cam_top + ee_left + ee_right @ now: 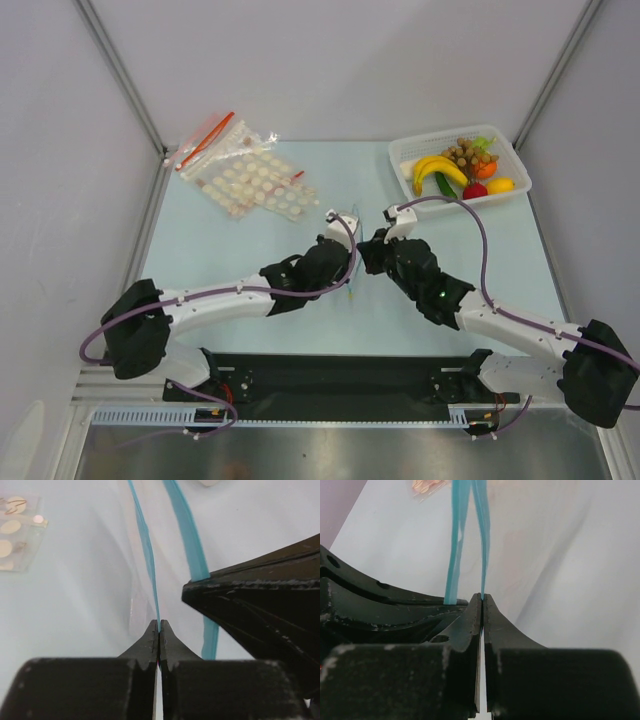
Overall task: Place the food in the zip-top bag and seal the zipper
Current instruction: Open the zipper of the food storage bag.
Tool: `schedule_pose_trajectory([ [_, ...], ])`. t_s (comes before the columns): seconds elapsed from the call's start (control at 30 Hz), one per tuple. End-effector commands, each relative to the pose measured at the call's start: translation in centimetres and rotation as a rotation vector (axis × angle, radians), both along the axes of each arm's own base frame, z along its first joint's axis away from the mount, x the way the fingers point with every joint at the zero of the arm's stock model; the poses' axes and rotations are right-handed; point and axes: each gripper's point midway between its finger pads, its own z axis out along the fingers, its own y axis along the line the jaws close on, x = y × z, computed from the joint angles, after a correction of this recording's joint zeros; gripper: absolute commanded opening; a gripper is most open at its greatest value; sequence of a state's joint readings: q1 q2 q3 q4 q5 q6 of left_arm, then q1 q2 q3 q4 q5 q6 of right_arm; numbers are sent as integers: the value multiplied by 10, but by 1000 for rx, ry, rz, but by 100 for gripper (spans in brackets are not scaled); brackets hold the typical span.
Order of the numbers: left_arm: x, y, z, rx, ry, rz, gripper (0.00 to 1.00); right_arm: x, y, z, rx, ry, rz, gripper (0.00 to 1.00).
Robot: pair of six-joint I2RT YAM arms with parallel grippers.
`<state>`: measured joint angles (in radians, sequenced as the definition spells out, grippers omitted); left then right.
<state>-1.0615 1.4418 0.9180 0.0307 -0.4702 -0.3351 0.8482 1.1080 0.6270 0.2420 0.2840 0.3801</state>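
The zip-top bag (354,287) hangs between my two grippers at the table's middle, seen edge-on. My left gripper (348,268) is shut on one lip of its teal zipper (150,565); the other lip (192,545) runs beside it, apart. My right gripper (364,256) is shut on a zipper lip (482,540), with the second lip (457,540) to its left. The bag's mouth stands open. The tan-brown fruit bunch (468,153) and the small red fruit (475,190) lie in the white basket (402,152) at the back right.
The basket also holds yellow bananas (437,171), an orange (486,169), a lemon (500,185) and something green. A clear bag of white discs (252,182) with a red strip (205,142) lies at the back left. Grey walls stand on both sides.
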Motion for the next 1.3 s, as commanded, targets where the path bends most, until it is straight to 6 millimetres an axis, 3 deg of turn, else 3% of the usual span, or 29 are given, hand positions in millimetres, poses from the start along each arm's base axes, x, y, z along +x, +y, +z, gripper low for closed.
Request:
schedule_pose_trajectory([
  [0.0,10,14,33,7,-63,58,0,14,-4,20,21,-34,-77,0],
  [0.17,18,48,50,150,-91,182,0,26,-10,7,17,24,-125,0],
  [0.3,26,79,66,247,-147,302,0,40,-28,-7,54,90,-187,2],
  [0.4,26,91,69,280,-150,326,0,44,-33,-16,73,121,-187,6],
  [0.5,26,92,70,285,-147,325,0,47,-37,-21,87,145,-189,17],
  [0.63,27,87,66,300,-136,311,0,48,-35,-24,80,150,-178,39],
  [0.73,29,87,63,319,-131,312,0,49,-32,-24,77,155,-167,46],
  [0.97,34,88,53,318,-94,300,0,48,-22,-27,68,172,-117,49],
  [1.0,34,86,52,311,-88,289,0,46,-20,-23,70,163,-101,54],
  [1.03,34,85,50,314,-82,285,0,45,-19,-22,73,160,-87,69],
  [1.07,35,83,46,319,-75,279,0,43,-15,-20,83,148,-62,74],
  [1.13,36,77,39,321,-63,253,0,38,-9,-14,94,132,-10,79],
  [1.27,41,62,25,343,-49,211,0,35,-8,-7,101,111,14,80],
])
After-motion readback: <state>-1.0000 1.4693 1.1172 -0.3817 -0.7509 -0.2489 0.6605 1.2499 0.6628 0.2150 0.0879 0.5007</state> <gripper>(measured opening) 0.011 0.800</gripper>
